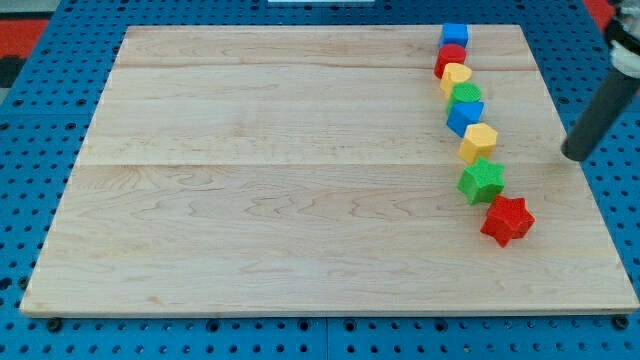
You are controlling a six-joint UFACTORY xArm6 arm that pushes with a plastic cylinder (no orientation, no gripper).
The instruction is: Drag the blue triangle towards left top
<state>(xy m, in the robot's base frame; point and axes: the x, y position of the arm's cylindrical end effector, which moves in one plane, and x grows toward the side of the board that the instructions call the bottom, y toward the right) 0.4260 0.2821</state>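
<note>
The blue triangle-like block [465, 117] lies in a column of blocks near the board's right side, between a green block [466, 95] above it and a yellow block [479, 142] below it, touching both. My tip [572, 156] is at the board's right edge, to the right of the column, about level with the yellow block and well apart from the blue triangle. Nothing touches the tip.
The column runs from the view's top: a blue cube [455, 35], a red block [450, 58], a yellow block [456, 76], then lower a green star [482, 181] and a red star [507, 220]. The wooden board [250, 180] sits on a blue pegboard [30, 120].
</note>
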